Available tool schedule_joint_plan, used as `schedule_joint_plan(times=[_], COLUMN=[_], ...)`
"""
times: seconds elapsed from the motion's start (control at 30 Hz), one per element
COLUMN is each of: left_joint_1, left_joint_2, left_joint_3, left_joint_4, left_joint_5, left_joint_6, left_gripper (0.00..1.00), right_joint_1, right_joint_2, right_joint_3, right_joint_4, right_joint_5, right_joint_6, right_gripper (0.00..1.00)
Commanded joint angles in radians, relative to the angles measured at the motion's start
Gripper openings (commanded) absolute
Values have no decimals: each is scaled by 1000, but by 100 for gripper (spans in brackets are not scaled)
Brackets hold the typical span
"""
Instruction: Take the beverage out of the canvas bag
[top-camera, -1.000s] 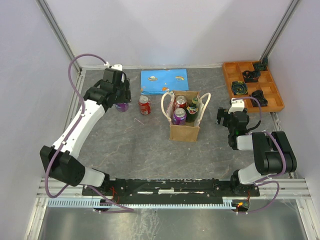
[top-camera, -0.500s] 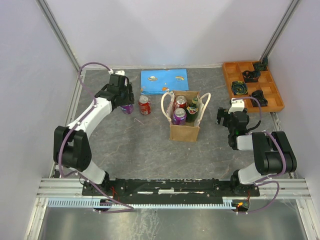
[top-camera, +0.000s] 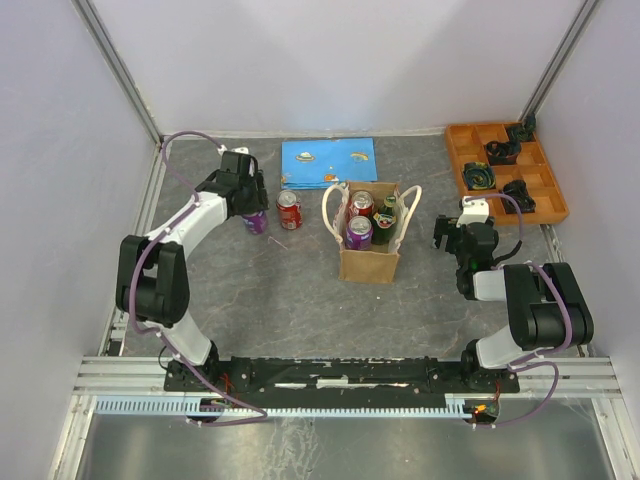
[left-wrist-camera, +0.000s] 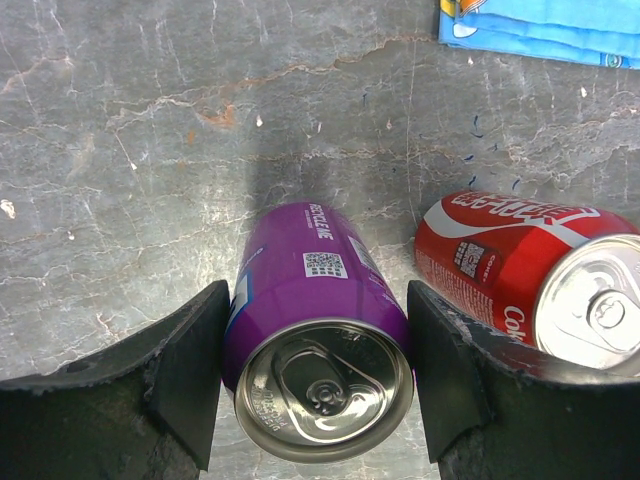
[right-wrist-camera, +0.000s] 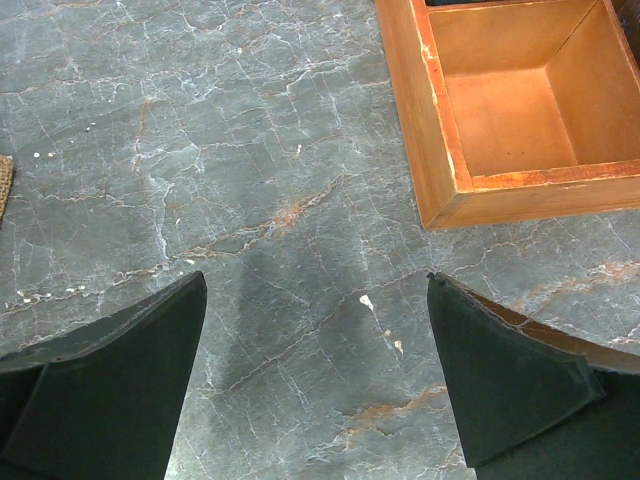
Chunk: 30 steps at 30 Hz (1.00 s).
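The tan canvas bag (top-camera: 370, 262) stands mid-table with cream handles. It holds a red can (top-camera: 361, 204), a purple can (top-camera: 358, 232) and a green bottle (top-camera: 386, 215). My left gripper (top-camera: 250, 212) is left of the bag, shut on another purple can (top-camera: 256, 222), upright at table level. In the left wrist view both fingers (left-wrist-camera: 190, 380) press this purple can (left-wrist-camera: 310, 290) at its sides, my left gripper (left-wrist-camera: 318, 300) around it. A red cola can (top-camera: 289, 210) stands just right of it, also in the left wrist view (left-wrist-camera: 500, 250). My right gripper (top-camera: 447, 232) is open and empty right of the bag, over bare table (right-wrist-camera: 315, 285).
A blue printed mat (top-camera: 329, 162) lies behind the bag and shows in the left wrist view (left-wrist-camera: 540, 25). An orange compartment tray (top-camera: 520, 222) with small dark parts sits at the back right; its wall (right-wrist-camera: 435, 110) is near my right gripper. Grey walls enclose the table.
My left gripper has carried the purple can down and right to beside the red cola can, and the arm's elbow has moved inward, away from the left edge. The right arm has not moved.
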Motion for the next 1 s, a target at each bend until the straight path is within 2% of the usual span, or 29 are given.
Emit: schedule_joint_plan(times=[0.0, 0.13, 0.17, 0.27, 0.4, 0.6, 0.8, 0.97], left_joint_1=[6, 5, 6, 6, 6, 6, 7, 6], left_joint_2=[-1, 22, 27, 42, 53, 51, 17, -87], left_joint_3=[44, 61, 67, 83, 102, 108, 117, 151], left_joint_4=[48, 3, -7, -33, -64, -78, -90, -59], left_joint_5=[9, 11, 13, 15, 7, -9, -34, -16], left_joint_6=[-58, -67, -68, -70, -70, -67, -60, -18], left_gripper=[3, 4, 7, 29, 72, 99, 99, 99], right_joint_1=[-3, -2, -2, -2, -2, -3, -2, -2], right_joint_2=[-4, -3, -2, -3, -4, -4, -4, -5], right_joint_3=[23, 24, 24, 23, 23, 24, 24, 23], right_joint_4=[41, 42, 41, 42, 41, 42, 41, 41], right_joint_5=[-8, -8, -8, -8, -8, -8, -8, -8], right_joint_6=[-5, -5, -5, -5, -4, -4, -5, -5], right_gripper=[99, 99, 99, 99, 99, 99, 99, 99])
